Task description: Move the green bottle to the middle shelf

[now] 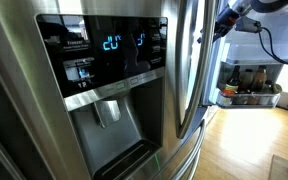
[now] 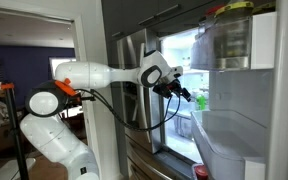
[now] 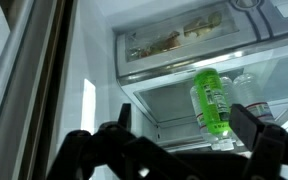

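The green bottle (image 3: 211,100) with a white label shows in the wrist view inside the open fridge, next to clear bottles (image 3: 246,88). Its cap points to the bottom of the picture, which seems to be upside down. My gripper (image 3: 184,116) is open and empty, with its dark fingers spread wide. The bottle lies between them, further in and close to the right finger. In an exterior view the gripper (image 2: 187,93) is at the fridge opening, with a small green spot (image 2: 201,100) just beyond it. It also shows at the top right of an exterior view (image 1: 224,20).
A closed steel fridge door with a lit dispenser panel (image 1: 109,55) fills an exterior view. The open door's bins (image 2: 234,135) and a large jar (image 2: 231,35) stand close by. A clear drawer with food (image 3: 179,40) sits beyond the glass shelf (image 3: 169,100).
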Tool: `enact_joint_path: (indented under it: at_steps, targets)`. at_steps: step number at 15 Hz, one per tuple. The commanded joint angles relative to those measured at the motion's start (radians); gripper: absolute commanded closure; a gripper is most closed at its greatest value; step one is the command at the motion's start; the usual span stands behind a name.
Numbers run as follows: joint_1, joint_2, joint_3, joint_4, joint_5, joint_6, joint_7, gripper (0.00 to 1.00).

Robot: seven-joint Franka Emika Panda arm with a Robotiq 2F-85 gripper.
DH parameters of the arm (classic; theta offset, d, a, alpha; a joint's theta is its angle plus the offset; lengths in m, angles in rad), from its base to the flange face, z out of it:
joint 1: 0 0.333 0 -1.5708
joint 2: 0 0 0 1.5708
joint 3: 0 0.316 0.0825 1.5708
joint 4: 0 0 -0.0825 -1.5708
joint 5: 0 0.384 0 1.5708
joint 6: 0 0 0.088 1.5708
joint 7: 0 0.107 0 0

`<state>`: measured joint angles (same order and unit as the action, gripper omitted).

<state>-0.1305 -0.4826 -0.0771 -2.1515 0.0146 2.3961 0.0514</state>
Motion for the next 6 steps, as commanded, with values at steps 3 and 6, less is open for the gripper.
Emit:
enact_joint_path:
  at_steps: [3,6]
  targets:
    - [0.006,-0.017,-0.005,-0.008,-0.004,-0.013,-0.003,0.00]
    - [0.006,-0.023,-0.005,-0.018,-0.004,-0.013,-0.006,0.00]
